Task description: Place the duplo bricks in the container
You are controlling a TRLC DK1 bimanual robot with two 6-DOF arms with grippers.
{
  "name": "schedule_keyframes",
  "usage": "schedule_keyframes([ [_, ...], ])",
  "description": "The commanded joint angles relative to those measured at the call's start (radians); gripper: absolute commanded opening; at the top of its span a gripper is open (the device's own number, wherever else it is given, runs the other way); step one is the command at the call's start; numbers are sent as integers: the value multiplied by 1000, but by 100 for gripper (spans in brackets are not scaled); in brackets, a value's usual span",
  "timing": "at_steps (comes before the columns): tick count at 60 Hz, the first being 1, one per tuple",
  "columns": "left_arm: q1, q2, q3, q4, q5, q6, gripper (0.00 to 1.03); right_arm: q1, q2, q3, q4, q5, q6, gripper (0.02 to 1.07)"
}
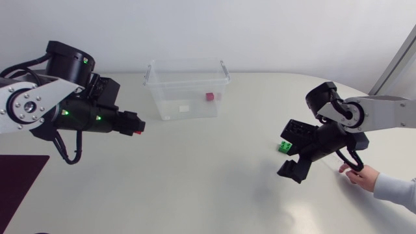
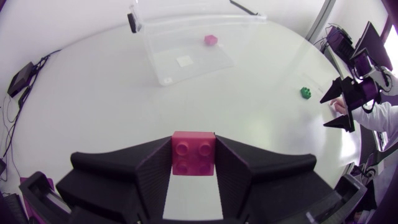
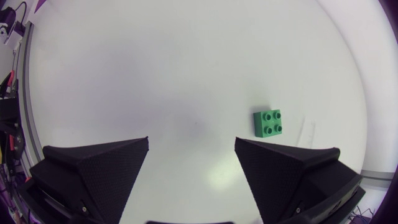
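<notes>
Duplo bricks are in three places. A red brick (image 2: 193, 153) is gripped from both sides by the closed fingers of the left claw (image 2: 193, 167), its studs facing the wrist camera. It is held over the table (image 1: 208, 188), to the left of the clear container (image 1: 170, 97) and apart from it. A small pink brick (image 1: 210, 96) lies on the container's floor, toward its right wall. A green brick (image 3: 268, 122) sits studs-up on the table, well to the right of the container. It is just ahead of one finger of the right claw (image 3: 191, 142), whose fingers are spread wide with only bare table between them. A person's hand (image 1: 359, 174) rests on the table beside the right arm.
</notes>
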Motion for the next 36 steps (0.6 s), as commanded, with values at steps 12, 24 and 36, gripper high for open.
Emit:
schedule_keyframes([
  [12,-6,-10,99,105,36,-34,14,-64,113,115,-2,-18,-69,102],
  [24,-8,99,208,162,36,-37,14,-82,200,178,-4,-24,-71,102],
  [36,6,317,380,232,36,-38,14,-64,221,166,6,-27,-60,102],
])
